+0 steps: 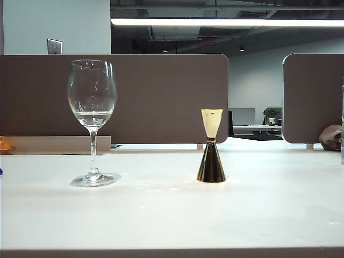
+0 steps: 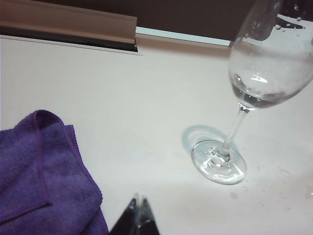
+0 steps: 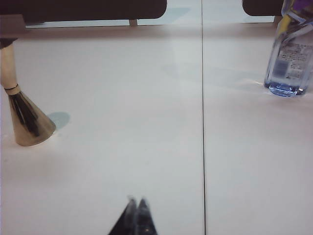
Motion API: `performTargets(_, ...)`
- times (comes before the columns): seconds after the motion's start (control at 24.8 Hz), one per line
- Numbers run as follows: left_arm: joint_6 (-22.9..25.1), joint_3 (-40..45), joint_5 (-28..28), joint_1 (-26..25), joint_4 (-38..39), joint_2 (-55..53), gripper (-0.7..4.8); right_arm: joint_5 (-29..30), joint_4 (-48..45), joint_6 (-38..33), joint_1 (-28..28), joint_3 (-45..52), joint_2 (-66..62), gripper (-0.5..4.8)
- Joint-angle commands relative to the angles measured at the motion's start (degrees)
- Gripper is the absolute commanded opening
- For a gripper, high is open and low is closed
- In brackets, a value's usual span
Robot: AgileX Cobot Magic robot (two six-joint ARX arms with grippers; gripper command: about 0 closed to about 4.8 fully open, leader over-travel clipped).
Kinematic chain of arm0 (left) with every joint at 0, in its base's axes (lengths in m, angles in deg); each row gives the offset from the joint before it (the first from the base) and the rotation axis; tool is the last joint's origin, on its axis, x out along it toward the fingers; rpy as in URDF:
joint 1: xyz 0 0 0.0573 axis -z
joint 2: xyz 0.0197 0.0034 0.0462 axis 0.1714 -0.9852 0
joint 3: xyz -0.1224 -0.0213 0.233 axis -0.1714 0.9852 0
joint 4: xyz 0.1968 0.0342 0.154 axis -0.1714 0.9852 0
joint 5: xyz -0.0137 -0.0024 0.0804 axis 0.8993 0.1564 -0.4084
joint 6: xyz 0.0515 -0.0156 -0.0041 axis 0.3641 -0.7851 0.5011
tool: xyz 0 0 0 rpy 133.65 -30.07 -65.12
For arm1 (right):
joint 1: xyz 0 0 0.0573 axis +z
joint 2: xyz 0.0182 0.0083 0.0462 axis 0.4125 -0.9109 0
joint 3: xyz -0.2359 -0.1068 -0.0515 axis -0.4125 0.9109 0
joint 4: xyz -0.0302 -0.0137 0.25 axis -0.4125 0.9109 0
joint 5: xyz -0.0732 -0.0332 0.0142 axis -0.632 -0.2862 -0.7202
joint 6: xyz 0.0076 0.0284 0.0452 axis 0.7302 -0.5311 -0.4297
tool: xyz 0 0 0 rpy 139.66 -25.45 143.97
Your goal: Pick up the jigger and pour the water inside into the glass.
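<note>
The gold jigger point(image 1: 210, 146) stands upright on the white table, right of centre; in the right wrist view the jigger point(image 3: 23, 115) is well off to the side of my right gripper point(image 3: 137, 201), which is shut and empty. The clear stemmed glass point(image 1: 92, 121) stands at the left with a little water point(image 1: 92, 116) in its bowl. In the left wrist view the glass point(image 2: 259, 73) stands ahead and aside of my left gripper point(image 2: 139, 200), also shut on nothing. Neither gripper shows in the exterior view. The inside of the jigger is hidden.
A purple cloth point(image 2: 41, 171) lies close beside the left gripper. A plastic water bottle point(image 3: 292, 54) stands at the far right. Brown partition panels point(image 1: 161, 97) run along the table's back edge. A seam line point(image 3: 203, 117) crosses the tabletop.
</note>
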Motion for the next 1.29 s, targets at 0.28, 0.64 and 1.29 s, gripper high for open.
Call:
performTargets(0.28,0.09,-0.07,0.22,-0.07,-0.68,-0.07,-0.05,0.02,-0.52,0.0,0.02,0.42,-0.07,-0.05)
performTargets(0.64,0.15,-0.07,-1.79,-0.09,-0.44,-0.04,-0.05,0.33,-0.59,-0.02,0.02,0.42,-0.07,-0.05)
performTargets(1.29,-3.17,-0.13,35.56,-0.07,-0.76,-0.04,-0.05,6.01,-1.6,-11.17,0.04,0.42,-0.07,-0.03)
